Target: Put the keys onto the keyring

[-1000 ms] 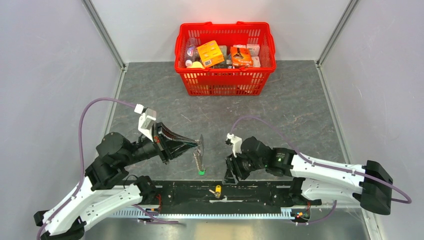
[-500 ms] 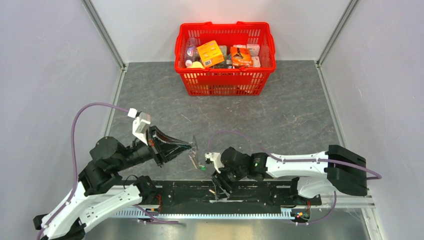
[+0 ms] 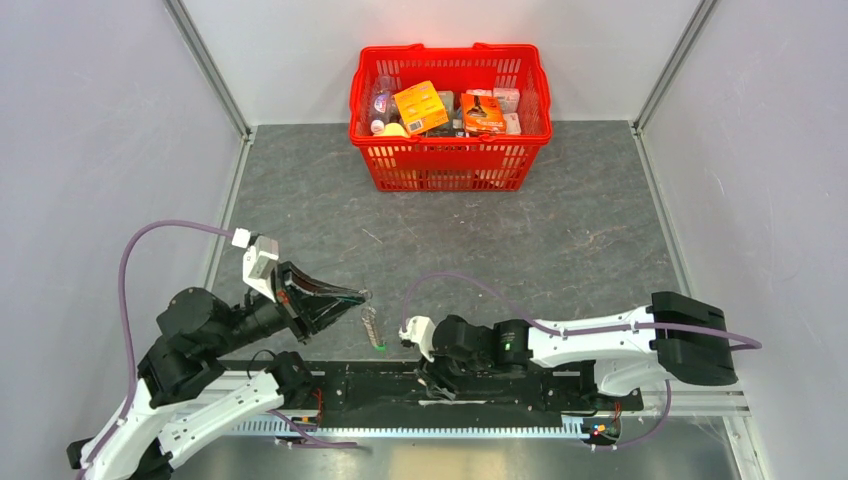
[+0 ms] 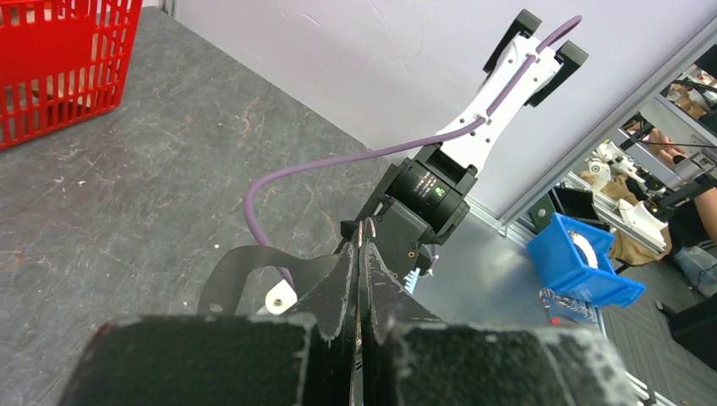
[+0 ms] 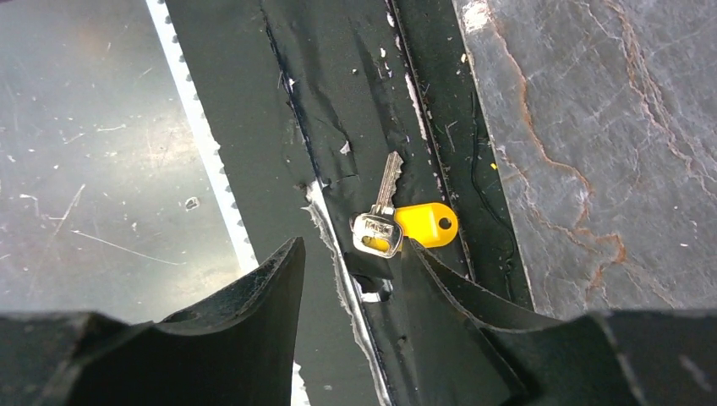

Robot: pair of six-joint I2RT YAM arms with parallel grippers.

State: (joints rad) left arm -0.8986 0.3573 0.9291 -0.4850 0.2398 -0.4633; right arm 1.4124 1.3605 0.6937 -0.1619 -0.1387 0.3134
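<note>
Top external view first: your left gripper (image 3: pixel 358 296) is clamped tight, and the keyring (image 3: pixel 370 322) hangs from its tips over the grey table (image 3: pixel 560 230), slanting down toward the near edge. The green key (image 3: pixel 381 347) sits at the ring's low end. You cannot tell from here whether it is threaded on the wire or only touching it.

Left wrist view backs up the pinch: the fingers are pressed flat together with no gap, and a sliver of wire pokes out past their tips.

Over to your right gripper (image 5: pixel 348 254). Right wrist view has it pointing down at the black strip (image 5: pixel 338 101) along the table's near edge, jaws parted and nothing between them. The yellow key (image 5: pixel 425 224) lies flat on that strip just beyond the fingertips. Its yellow head is close to the finger on the right of that view, and its metal blade points away from the gripper. No contact with the key shows.

From above, the right gripper hides that key. At the far side, the red basket (image 3: pixel 450 165) of goods stands well apart from both arms.
</note>
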